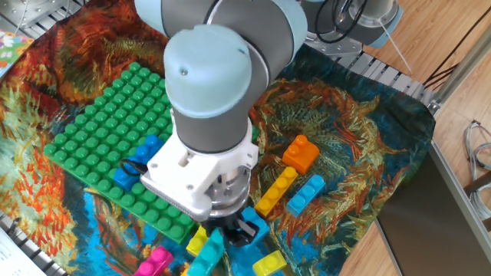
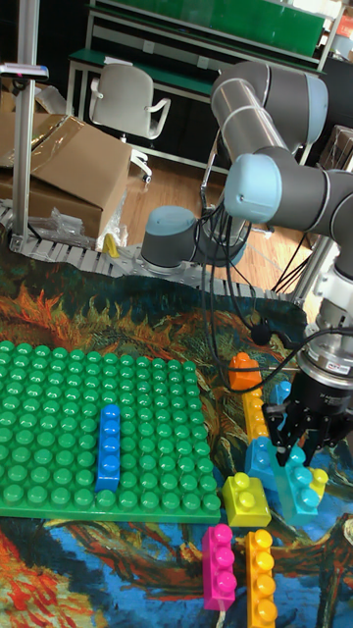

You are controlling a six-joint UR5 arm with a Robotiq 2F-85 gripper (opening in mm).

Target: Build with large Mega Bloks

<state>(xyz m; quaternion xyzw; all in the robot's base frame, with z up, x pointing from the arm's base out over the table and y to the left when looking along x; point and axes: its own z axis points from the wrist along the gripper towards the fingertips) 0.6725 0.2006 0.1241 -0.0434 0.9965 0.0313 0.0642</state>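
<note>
My gripper [image 1: 229, 230] [image 2: 302, 451] hangs low over the cloth just off the green studded plate's [image 1: 107, 115] [image 2: 59, 392] near right corner. It is shut on a long teal brick [image 1: 209, 254] [image 2: 294, 486], which hangs tilted from the fingers. A long blue brick [image 1: 138, 162] [image 2: 108, 446] stands on the plate. Round the gripper lie a light blue brick [image 2: 260, 456], a yellow square one [image 1: 197, 241] [image 2: 245, 498] and another yellow one [image 1: 270, 264] [image 2: 317, 479]. A pink brick [image 1: 153, 262] [image 2: 218, 564] and a long orange one [image 2: 260, 577] lie nearer the front.
An orange square brick [image 1: 301, 153] [image 2: 245, 371], a long yellow brick [image 1: 278, 190] [image 2: 257, 412] and a light blue long brick [image 1: 307, 193] lie right of the plate. The arm's big joints hide the plate's right part in the fixed view. The table edge runs along the right.
</note>
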